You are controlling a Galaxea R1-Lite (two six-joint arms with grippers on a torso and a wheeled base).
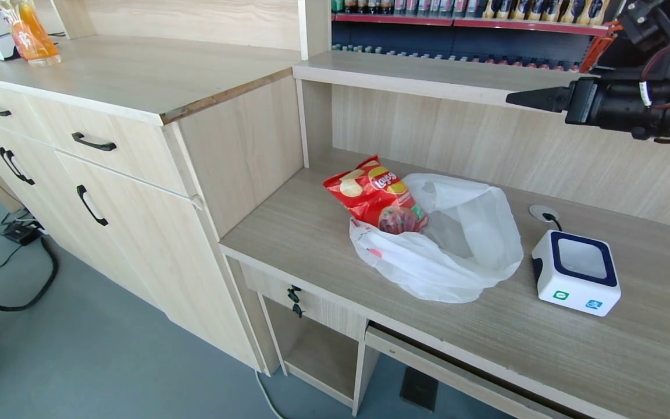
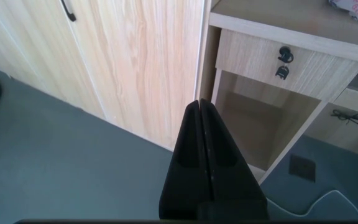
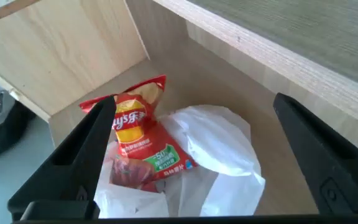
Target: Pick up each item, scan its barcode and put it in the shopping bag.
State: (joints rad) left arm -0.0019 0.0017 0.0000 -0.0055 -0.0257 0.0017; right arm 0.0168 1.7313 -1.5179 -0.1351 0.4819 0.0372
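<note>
Shopping bag [image 1: 463, 250]: white thin plastic, slumped open on the desk [image 1: 544, 361], mid-desk near the front edge. Its mouth is turned toward the back-left, so items prob. go in at a slant rather than straight down. Nothing holds it up, so I'd expect it to fold if pushed.

Chips pack [image 1: 373, 195]: red, lower end tucked inside the bag's mouth, top end sticking out & propped on the bag's rim toward the back wall [image 1: 486, 145]. Looks bagged, or nearly. Prob. too long & puffy to sink in by itself, hence the tilt.

Scanner [image 1: 576, 272]: white box w/ dark-framed window facing up, on the desk to the robot's right of the bag, near but not touching. Its cable [image 1: 555, 221] runs to a grommet [image 1: 543, 212] just behind. Window up means an item must be held barcode-down over it.

Right claw [image 1: 515, 99]: high above the desk at about upper ledge [image 1: 428, 75] level, on the scanner side. It is spread wide w/ nothing in it. In its wrist view the bag & chips lie btwn the two fingers [image 3: 73, 162], so it's aimed at the bag.

Left claw [image 2: 199, 109]: pressed closed on nothing, above desk height out in front of the desk, facing the cabinet doors [image 2: 135, 68] & drawer lock [image 2: 284, 55]. Parked out of the way, I'd say.
</note>
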